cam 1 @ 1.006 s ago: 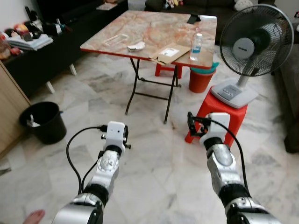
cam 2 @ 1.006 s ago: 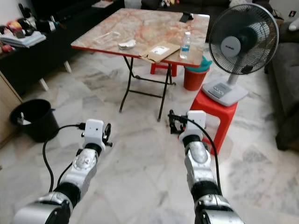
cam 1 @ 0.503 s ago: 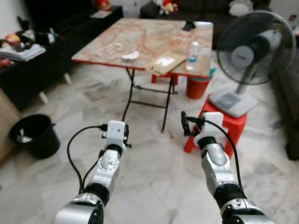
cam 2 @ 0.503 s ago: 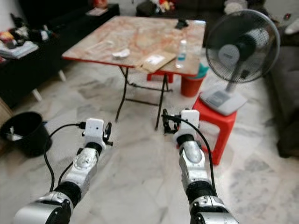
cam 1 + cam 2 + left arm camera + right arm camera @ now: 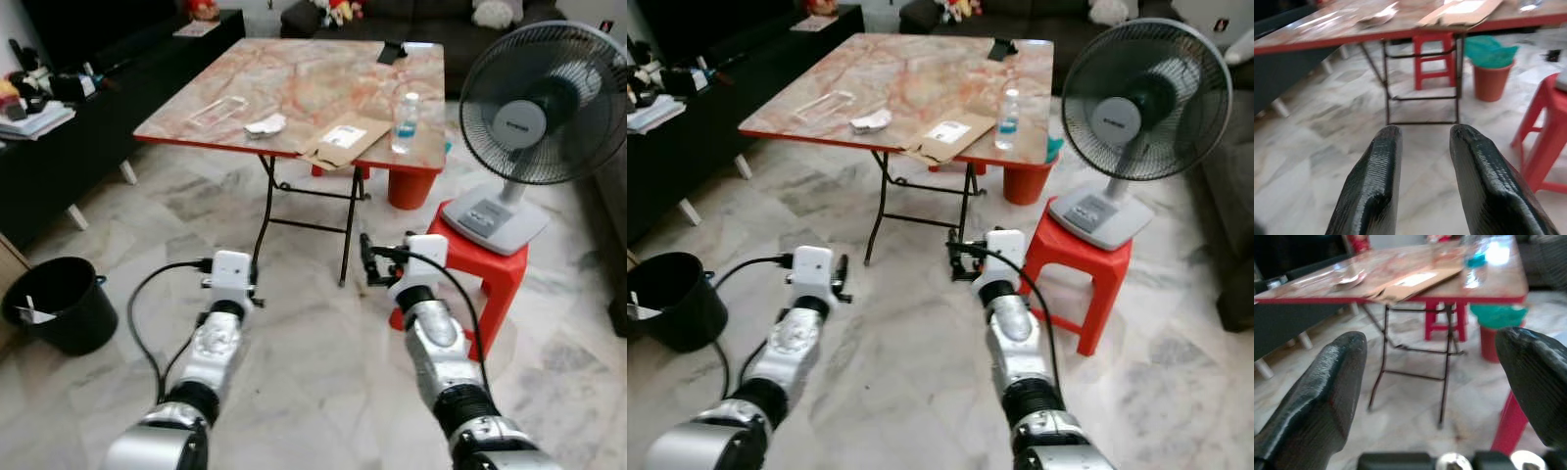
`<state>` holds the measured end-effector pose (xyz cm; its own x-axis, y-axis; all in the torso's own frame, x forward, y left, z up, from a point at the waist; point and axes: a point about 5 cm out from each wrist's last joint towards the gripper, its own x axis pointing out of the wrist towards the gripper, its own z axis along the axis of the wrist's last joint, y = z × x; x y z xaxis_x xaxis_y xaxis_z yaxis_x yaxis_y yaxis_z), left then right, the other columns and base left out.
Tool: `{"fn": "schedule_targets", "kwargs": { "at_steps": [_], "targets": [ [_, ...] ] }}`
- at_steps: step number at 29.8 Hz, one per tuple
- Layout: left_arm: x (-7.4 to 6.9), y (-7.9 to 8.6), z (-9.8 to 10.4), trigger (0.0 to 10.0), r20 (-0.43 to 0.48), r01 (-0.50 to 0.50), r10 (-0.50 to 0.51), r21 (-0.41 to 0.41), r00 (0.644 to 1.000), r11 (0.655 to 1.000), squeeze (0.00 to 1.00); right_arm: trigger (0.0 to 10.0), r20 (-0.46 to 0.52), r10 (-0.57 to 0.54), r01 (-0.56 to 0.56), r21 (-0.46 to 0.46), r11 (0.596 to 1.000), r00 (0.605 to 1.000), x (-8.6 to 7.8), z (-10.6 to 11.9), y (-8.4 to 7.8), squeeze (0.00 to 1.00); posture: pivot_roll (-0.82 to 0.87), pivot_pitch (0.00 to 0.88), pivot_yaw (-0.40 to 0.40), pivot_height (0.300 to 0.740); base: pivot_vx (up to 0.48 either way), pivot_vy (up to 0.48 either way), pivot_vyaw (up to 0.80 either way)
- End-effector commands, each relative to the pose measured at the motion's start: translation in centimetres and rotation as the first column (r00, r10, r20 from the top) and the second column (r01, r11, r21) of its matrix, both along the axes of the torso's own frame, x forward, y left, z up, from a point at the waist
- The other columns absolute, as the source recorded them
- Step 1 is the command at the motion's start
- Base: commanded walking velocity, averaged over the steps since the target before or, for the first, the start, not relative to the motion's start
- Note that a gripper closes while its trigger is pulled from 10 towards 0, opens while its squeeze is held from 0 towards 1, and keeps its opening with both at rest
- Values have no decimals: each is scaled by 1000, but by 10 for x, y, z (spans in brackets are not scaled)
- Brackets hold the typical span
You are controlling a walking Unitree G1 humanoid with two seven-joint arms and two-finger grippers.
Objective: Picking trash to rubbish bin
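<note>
Approach step: nothing picked up.
Both my tools, left tool (image 5: 1420, 186) and right tool (image 5: 1435, 396), are spread and empty; crumpled trash (image 5: 265, 124) lies on the worktop (image 5: 323, 73) well ahead, bin (image 5: 57, 304) far left. Next: walk closer, reach up.

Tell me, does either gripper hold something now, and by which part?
Nothing is held. The left gripper and the right gripper both have open, empty fingers, raised above the marble floor.

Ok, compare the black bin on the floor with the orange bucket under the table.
The black bin stands in the open beside the robot's left arm; the orange bucket is tucked under the table's right edge. The black bin looks unlined, with a white scrap inside; the orange bucket has a teal liner. Both are upright, open-topped.
</note>
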<state>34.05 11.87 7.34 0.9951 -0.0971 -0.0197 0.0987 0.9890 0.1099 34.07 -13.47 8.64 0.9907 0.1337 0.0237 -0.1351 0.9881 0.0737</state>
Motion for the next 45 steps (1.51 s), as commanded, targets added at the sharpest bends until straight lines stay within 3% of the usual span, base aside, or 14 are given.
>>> {"fn": "schedule_targets", "kwargs": {
  "at_steps": [1, 18, 45],
  "targets": [
    [3, 9, 4, 10000, 12, -17, 16, 14, 1000, 1000, 0, 10000, 35, 29, -29, 2, 1000, 999, 3, 9, 11, 0, -176, 0, 19, 740, 382, 0, 0],
    [7, 11, 11, 10000, 28, -30, 30, 12, 999, 999, 0, 10000, 44, 39, -37, -42, 998, 998, 7, 14, 15, 0, -161, 0, 13, 740, 386, 0, 26],
    [7, 5, 10, 10000, 22, -14, 14, -2, 1000, 1000, 0, 10000, 21, 36, -35, -39, 999, 999, 7, 12, 14, 0, -166, 19, 9, 740, 383, 0, 49]
  ]
}}
